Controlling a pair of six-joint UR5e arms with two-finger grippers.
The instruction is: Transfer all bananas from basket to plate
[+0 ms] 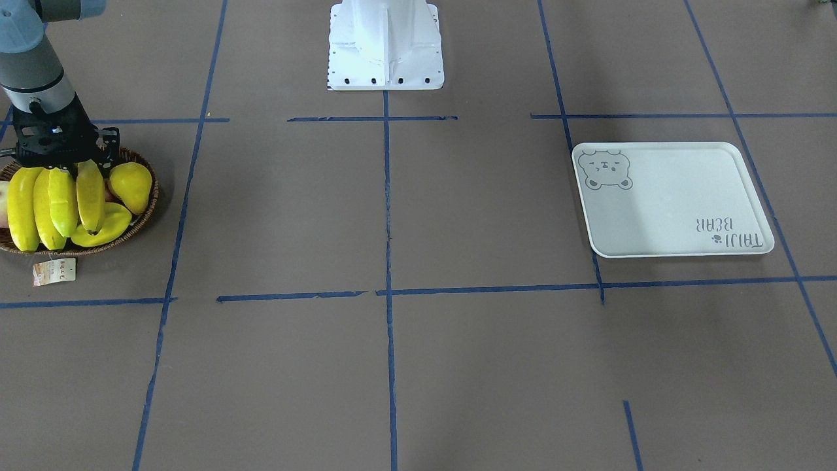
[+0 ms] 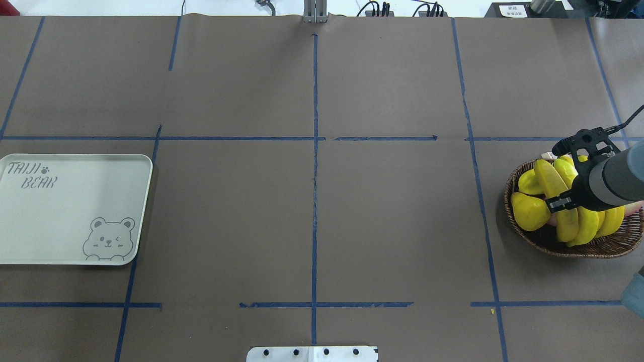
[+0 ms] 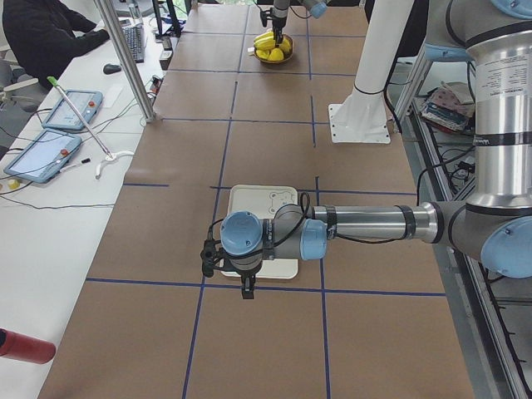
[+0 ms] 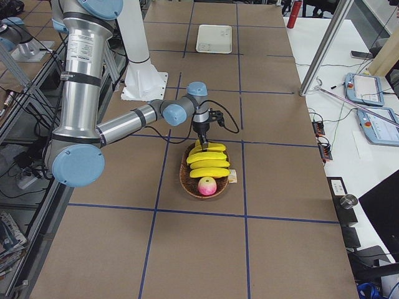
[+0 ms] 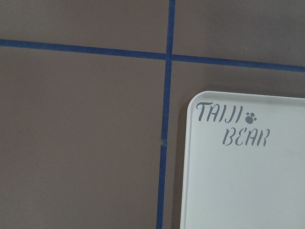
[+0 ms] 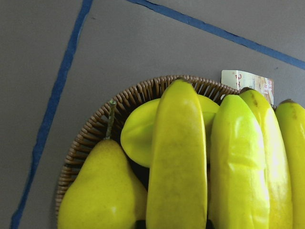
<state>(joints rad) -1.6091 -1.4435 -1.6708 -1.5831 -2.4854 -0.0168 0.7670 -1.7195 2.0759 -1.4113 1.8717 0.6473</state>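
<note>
Table [image 2: 312, 226]: brown paper, blue tape grid.
Plate [image 2: 65, 211]: flat at table's left edge, lettering at far corner.
Basket [image 2: 548, 242]: at table's right edge.
Bananas [image 1: 36, 206]: side by side in basket.
Right gripper [image 1: 89, 171]: points down into basket, jaws closing across upper end of outermost banana [image 6: 176, 162], directly beneath wrist.
Left gripper [image 3: 248, 289]: above table by plate's lettered corner, well apart from bananas; open or closed, cannot tell.
Pear [image 6: 97, 191]: in basket, beside outermost banana.
Paper tag [image 1: 54, 271]: on table just outside basket rim.
</note>
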